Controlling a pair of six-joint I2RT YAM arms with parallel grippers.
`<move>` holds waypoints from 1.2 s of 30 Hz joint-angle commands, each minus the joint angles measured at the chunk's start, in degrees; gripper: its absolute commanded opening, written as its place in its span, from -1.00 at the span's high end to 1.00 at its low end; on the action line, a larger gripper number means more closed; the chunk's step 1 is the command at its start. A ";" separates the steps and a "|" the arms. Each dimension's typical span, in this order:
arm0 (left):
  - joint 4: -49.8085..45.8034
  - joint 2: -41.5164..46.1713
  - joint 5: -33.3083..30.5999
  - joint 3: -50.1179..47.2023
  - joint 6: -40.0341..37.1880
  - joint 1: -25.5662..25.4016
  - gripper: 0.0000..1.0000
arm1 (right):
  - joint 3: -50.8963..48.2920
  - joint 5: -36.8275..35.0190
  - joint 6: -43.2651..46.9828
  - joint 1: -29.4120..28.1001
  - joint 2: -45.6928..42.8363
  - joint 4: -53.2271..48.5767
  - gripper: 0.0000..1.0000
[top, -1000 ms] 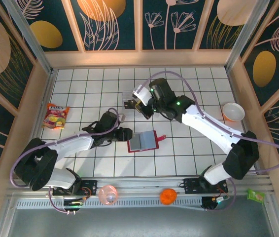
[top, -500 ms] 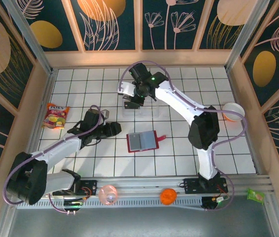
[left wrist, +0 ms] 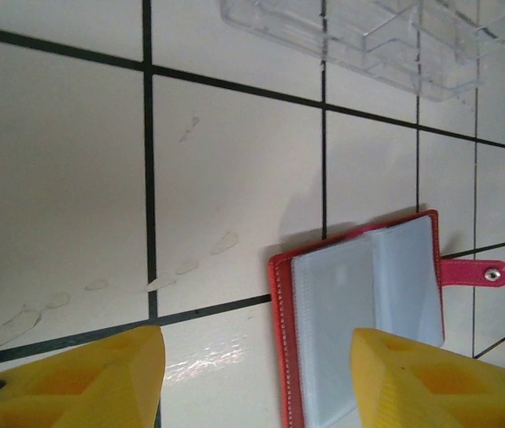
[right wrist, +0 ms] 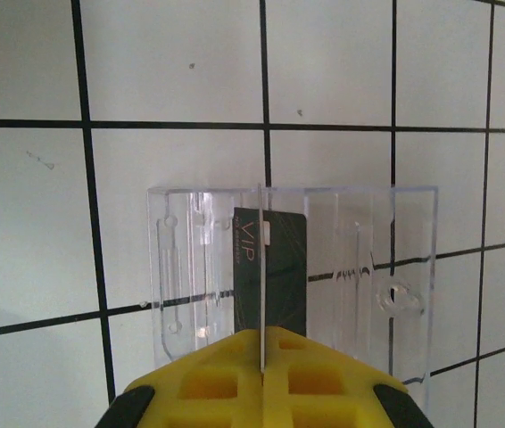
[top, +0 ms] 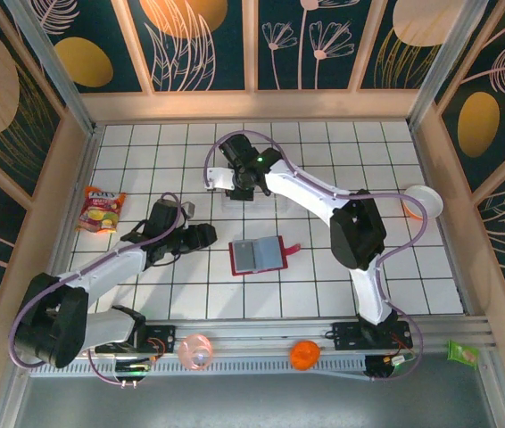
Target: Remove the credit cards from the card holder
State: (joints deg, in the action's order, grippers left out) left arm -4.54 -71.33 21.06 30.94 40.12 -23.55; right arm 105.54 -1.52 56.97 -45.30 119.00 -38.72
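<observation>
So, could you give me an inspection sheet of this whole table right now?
Surface: white tiled table with black grid lines, faint smudges.
Job's things: small red folding wallet lies open; black card lies in clear plastic tray.
Clutter: colourful snack packet, white bowl; pink round object, orange round object on near rail.
Grippers: left gripper open, empty; right gripper shut on thin pale card.
Cables: purple cables loop along both arms.
Surroundings: wood-framed dark floral wall panels.

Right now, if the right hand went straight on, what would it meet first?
Probably the black credit card lying in the clear tray, straight ahead of the right hand; the thin card edge it pinches would touch first. How far off is unclear.
</observation>
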 commanded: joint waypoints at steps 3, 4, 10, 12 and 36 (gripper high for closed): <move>0.80 -0.21 1.33 -0.72 0.03 0.52 -0.13 | -0.89 -2.13 1.07 -0.08 0.60 2.08 1.00; 0.67 -0.21 1.35 -0.70 -0.07 0.52 -0.13 | -0.78 -2.26 0.88 -0.05 0.83 2.02 1.00; 0.14 -0.04 1.24 -0.53 -0.46 0.61 -0.13 | -0.60 -2.02 0.46 0.12 1.74 1.72 1.00; 0.23 -0.04 1.33 -0.53 -0.48 0.70 -0.13 | -0.65 -2.25 0.44 0.21 2.19 1.88 1.00; 1.37 -1.09 2.46 -0.79 -0.52 0.75 -0.13 | -1.23 -3.92 -1.42 0.64 5.82 2.29 1.00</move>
State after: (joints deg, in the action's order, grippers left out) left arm -4.47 -71.96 22.13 30.68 40.10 -23.22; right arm 105.06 -4.56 56.60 -44.99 123.50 -36.16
